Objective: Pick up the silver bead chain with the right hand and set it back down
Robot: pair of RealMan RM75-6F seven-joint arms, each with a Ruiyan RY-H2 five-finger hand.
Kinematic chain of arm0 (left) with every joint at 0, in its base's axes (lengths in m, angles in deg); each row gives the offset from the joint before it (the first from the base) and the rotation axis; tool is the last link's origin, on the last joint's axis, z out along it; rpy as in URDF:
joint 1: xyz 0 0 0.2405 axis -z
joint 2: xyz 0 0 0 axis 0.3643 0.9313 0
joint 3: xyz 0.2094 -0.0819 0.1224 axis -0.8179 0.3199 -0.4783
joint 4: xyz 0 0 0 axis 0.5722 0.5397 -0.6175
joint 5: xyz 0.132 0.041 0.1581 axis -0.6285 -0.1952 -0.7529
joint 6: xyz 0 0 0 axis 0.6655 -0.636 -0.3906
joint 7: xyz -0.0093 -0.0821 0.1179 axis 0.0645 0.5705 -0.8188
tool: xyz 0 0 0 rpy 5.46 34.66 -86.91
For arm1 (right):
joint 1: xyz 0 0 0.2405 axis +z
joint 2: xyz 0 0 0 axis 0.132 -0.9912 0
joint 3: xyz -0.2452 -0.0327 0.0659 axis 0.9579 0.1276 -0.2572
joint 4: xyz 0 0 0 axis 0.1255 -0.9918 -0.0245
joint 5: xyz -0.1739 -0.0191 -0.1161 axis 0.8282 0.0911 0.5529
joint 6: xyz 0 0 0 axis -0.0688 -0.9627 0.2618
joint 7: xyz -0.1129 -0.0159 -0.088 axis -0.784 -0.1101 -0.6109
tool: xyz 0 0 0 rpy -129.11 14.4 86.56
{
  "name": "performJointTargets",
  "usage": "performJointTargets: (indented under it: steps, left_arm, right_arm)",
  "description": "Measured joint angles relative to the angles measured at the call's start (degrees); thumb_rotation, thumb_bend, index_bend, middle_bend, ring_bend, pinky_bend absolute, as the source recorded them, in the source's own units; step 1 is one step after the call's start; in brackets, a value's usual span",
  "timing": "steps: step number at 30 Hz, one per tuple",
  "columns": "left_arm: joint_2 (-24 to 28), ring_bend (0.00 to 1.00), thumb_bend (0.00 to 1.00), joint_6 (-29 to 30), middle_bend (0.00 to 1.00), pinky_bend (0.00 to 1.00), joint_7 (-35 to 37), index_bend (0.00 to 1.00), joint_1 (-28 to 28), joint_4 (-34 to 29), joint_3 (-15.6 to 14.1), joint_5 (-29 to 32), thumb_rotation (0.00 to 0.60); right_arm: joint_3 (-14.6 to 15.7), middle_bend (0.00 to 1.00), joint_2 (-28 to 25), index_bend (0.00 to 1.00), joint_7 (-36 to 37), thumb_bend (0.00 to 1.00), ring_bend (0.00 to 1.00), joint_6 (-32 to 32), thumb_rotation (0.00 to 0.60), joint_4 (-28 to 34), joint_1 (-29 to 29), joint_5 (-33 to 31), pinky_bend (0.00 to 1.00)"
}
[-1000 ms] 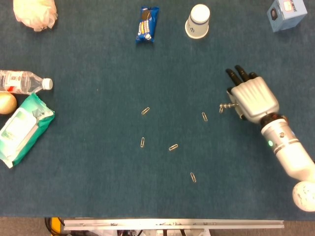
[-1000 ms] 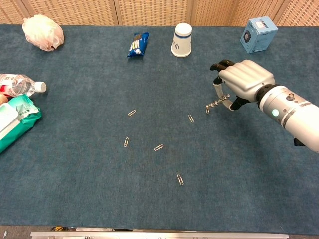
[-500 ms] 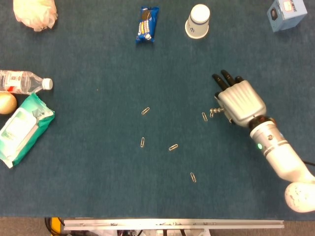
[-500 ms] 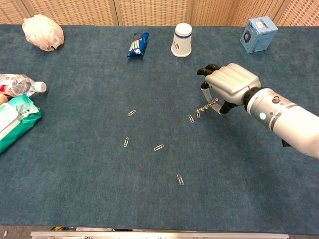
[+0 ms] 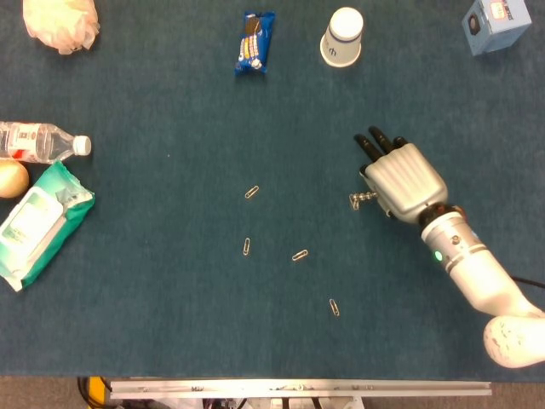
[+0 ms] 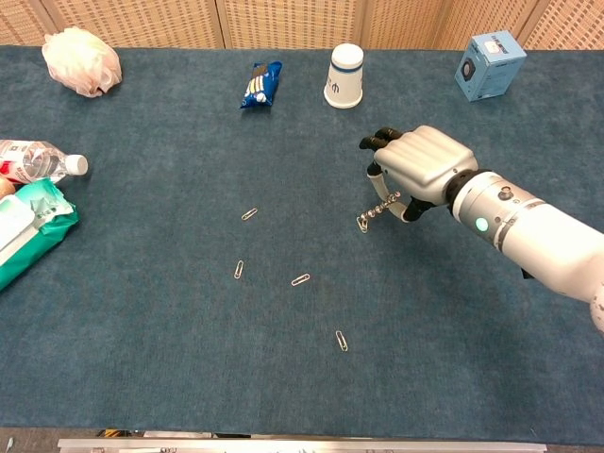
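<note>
Chest view first: right hand [image 6: 418, 168] palm-down above the blue cloth table [image 6: 170, 359], fingers curled round one end of the silver bead chain [image 6: 380, 208], free end trailing down-left towards a paper clip [image 6: 361, 224], seemingly brushing it. Head view much the same: right hand [image 5: 400, 175], only a short stub of silver bead chain [image 5: 360, 198] poking out from under the palm. Held, then, but by very little, in a loose pinch near the thumb rather than a full wrap; exact contact hidden beneath the knuckles. Likely trouble from here: beads sliding out through that slack hold, dropping early; or the dangling end snagging the paper clip, dragging it along on set-down. Left hand nowhere in either view.
</note>
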Motion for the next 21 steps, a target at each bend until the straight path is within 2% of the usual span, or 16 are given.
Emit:
performJointTargets:
  steps: [10, 21]
  left_arm:
    - [0.1, 0.31, 0.45, 0.3, 0.38, 0.44, 0.9, 0.37, -0.4, 0.2, 0.2, -0.1, 0.600]
    - [0.0, 0.31, 0.45, -0.2, 0.38, 0.44, 0.0, 0.37, -0.2, 0.0, 0.3, 0.1, 0.600]
  right_arm:
    - [0.4, 0.11, 0.6, 0.57, 0.3, 0.34, 0.04, 0.1, 0.600, -0.6, 1.0, -0.8, 0.28]
    - [1.7, 0.11, -2.5, 0.57, 1.8, 0.34, 0.04, -3.5, 0.600, 2.3, -0.5, 2.5, 0.28]
